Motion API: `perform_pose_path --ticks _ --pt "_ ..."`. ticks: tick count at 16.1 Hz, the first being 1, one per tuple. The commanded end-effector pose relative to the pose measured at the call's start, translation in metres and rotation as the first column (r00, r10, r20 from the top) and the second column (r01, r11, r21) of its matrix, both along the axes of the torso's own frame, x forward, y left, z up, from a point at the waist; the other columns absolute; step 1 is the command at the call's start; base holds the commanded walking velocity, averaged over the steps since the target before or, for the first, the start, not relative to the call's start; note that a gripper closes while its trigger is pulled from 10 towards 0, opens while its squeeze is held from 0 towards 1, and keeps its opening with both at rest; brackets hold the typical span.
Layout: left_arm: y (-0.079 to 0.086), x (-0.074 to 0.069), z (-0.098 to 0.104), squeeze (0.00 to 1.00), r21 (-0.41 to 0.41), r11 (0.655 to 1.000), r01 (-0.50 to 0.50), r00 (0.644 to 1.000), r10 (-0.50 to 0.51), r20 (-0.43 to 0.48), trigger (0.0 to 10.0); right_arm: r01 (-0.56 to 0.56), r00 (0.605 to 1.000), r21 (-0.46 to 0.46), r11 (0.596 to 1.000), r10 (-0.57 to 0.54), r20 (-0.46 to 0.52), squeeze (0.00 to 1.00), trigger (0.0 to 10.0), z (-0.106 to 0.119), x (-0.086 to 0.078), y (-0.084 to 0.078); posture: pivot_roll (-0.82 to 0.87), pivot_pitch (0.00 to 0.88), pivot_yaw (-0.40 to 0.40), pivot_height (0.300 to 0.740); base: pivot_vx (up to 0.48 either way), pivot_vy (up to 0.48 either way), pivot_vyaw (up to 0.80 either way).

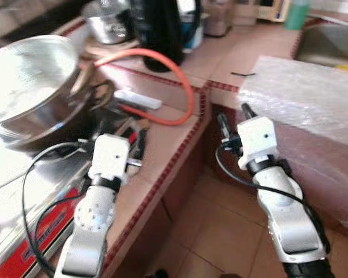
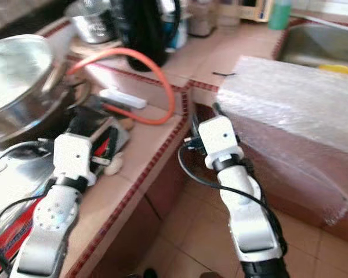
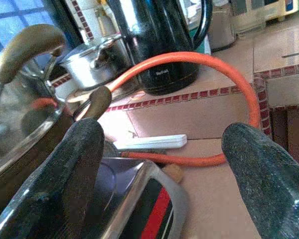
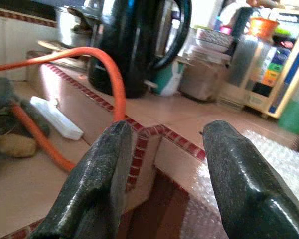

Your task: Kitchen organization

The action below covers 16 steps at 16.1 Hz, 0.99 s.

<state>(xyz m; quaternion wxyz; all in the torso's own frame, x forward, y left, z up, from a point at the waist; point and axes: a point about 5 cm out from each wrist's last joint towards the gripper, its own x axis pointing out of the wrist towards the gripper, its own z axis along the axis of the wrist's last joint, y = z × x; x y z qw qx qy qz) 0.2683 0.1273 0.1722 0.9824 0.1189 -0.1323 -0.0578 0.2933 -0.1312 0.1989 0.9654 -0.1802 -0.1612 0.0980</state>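
Both silver arms reach forward from the bottom of the head views. Left gripper (image 3: 159, 164) hovers low over the tiled counter (image 1: 162, 145) with its black fingers (image 3: 65, 179) spread wide apart and nothing between them; just beneath it sits the edge of a steel stove (image 1: 23, 191) with a red stripe. Right gripper (image 4: 162, 174) hangs in the gap between the two counter sections, above the floor tiles (image 1: 220, 231), its fingers (image 4: 94, 189) likewise parted and empty.

On the stove rests a large steel pot (image 1: 29, 81), its handles showing in the left wrist view. An orange hose (image 1: 180, 75) loops across the counter from behind the pot, curving past a white bar-shaped object (image 1: 138, 99) that lies flat on the tiles; what that object is stays unclear in the blur. Behind the loop stands a black kettle (image 3: 159, 40), with a small lidded steel pot (image 3: 92, 62) beside it. To the right, a sheet of bubble wrap (image 1: 301, 98) covers the raised counter section, and a green bottle (image 1: 297, 13) stands near the sink (image 1: 330, 46) at the far corner
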Motion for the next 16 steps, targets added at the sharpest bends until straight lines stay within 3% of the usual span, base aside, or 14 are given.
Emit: perform_pose_path --ticks 1,8,16 --pt "0.0041 -0.0002 0.0010 0.00 0.012 1.000 -0.022 1.000 0.022 0.006 10.0 -0.014 1.000 0.005 1.000 0.014 -0.008 0.00 10.0 -0.0014 -0.0009 0.0020 -0.18 0.192 0.125 0.740 0.000 0.000 0.00" --pt "0.0044 -0.0004 0.0024 0.00 0.019 1.000 -0.023 1.000 0.023 0.014 10.0 -0.026 1.000 0.008 1.000 0.026 -0.014 0.00 10.0 -0.0018 -0.0011 0.0041 -0.17 0.197 0.124 0.740 0.000 0.000 0.00" --pt "0.0031 0.0002 0.0007 0.00 0.013 1.000 -0.004 1.000 0.004 0.004 10.0 -0.021 0.999 0.006 1.000 0.021 -0.024 0.00 10.0 -0.0031 -0.0013 0.0022 -0.18 0.198 0.126 0.740 0.000 -0.289 0.00"
